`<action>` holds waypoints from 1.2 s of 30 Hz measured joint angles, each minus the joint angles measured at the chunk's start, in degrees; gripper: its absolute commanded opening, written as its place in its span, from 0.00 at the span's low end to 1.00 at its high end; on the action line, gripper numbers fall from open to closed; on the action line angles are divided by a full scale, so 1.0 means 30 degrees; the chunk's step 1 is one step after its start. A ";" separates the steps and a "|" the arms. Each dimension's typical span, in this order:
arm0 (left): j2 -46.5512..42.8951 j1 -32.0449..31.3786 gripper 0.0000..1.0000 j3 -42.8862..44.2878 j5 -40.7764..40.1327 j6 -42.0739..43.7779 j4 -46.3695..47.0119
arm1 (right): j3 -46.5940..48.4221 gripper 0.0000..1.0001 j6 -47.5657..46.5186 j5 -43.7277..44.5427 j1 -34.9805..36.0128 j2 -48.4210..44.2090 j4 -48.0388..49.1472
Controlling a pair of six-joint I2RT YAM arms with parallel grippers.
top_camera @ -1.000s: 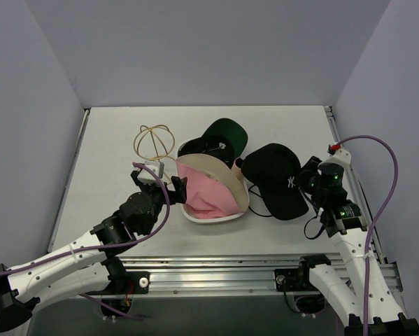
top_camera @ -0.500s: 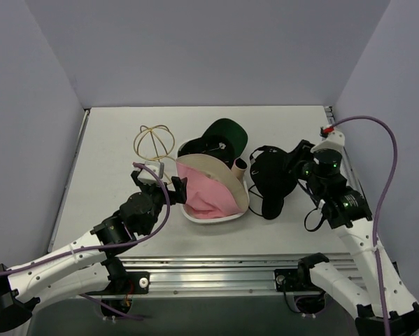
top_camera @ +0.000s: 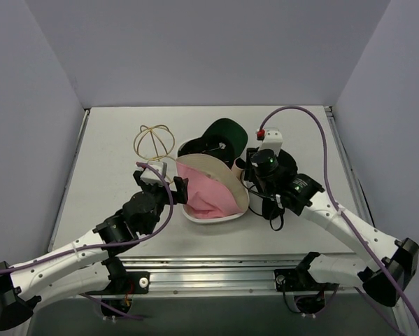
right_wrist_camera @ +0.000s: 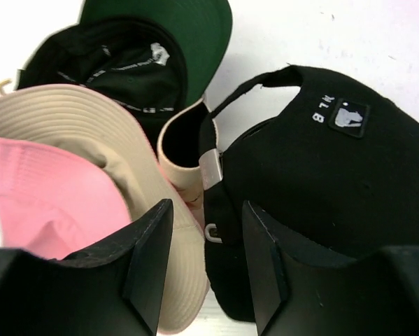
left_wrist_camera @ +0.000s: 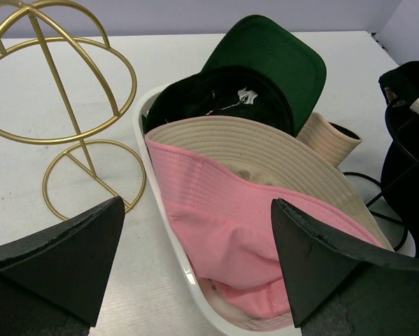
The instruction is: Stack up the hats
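Observation:
A pink hat (top_camera: 206,192) lies in a white tray (top_camera: 209,218), with a beige hat (top_camera: 219,168) behind it and a dark green-brimmed hat (top_camera: 226,133) at the back. My left gripper (top_camera: 175,189) is open, its fingers astride the tray's near end and the pink hat (left_wrist_camera: 251,231). My right gripper (top_camera: 254,183) is just right of the tray, part open astride the rear edge of the black hat (top_camera: 287,162). In the right wrist view the black hat (right_wrist_camera: 335,182) shows its white logo, with its strap between my fingers, next to the beige hat (right_wrist_camera: 76,119).
A gold wire stand (top_camera: 154,142) stands left of the tray, also in the left wrist view (left_wrist_camera: 62,91). The right arm's purple cable arcs over the table's right half. Grey walls close in the table on three sides.
My right arm has swung left, while the black hat has stayed beside the tray. The left arm has hardly moved.

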 measured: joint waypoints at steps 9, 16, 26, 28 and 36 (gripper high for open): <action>-0.0787 0.0000 0.95 0.0000 -0.0022 0.0022 0.0000 | 0.0219 0.38 -0.0007 0.1923 0.0087 0.2448 0.0641; -0.1064 0.0000 0.95 0.0000 -0.0146 0.0022 0.0000 | 0.1173 0.35 0.0029 0.3249 0.0029 0.4175 0.0678; -0.1064 0.0000 0.95 0.0000 -0.0146 0.0022 -0.0007 | 0.4408 0.36 -0.0984 0.3235 -0.0182 0.5697 0.0590; -0.1086 0.0000 0.95 0.0000 -0.0146 0.0015 -0.0007 | 0.4670 0.36 -0.1100 0.3169 -0.0175 0.5916 0.0670; -0.0838 0.0000 0.97 0.0000 0.0182 0.0000 0.0022 | 0.3359 0.34 -0.0903 0.2157 -0.0168 0.4335 0.0437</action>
